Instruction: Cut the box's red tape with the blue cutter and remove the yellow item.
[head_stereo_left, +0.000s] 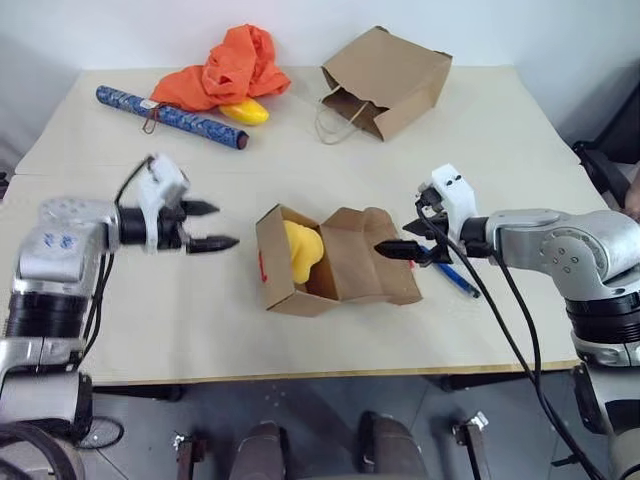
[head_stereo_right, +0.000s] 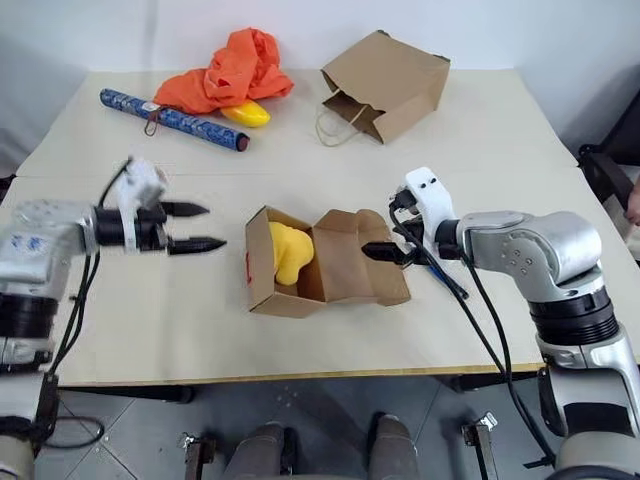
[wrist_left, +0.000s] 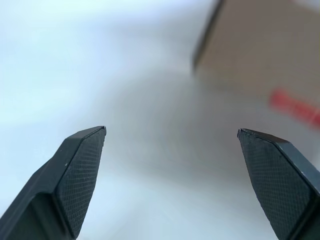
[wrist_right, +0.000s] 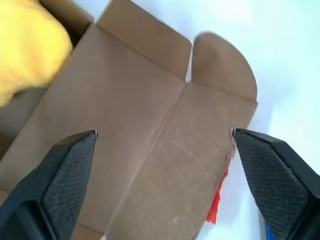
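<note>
The box (head_stereo_left: 300, 262) lay open mid-table, its lid flap thrown wide, the yellow item (head_stereo_left: 302, 252) still sitting inside and red tape (head_stereo_left: 263, 266) on its side wall. The blue cutter (head_stereo_left: 458, 278) lay just beyond the flap. The right gripper (head_stereo_left: 400, 250) hung over that flap, fingers spread wide and empty. The left gripper (head_stereo_left: 214, 226) hovered on the box's other side, equally wide, clear of it.

box (head_stereo_left: 300, 262) mid-table | yellow item (head_stereo_left: 301, 251) inside | cutter (head_stereo_left: 457, 279) right of box | bag (head_stereo_left: 385, 80) behind
</note>
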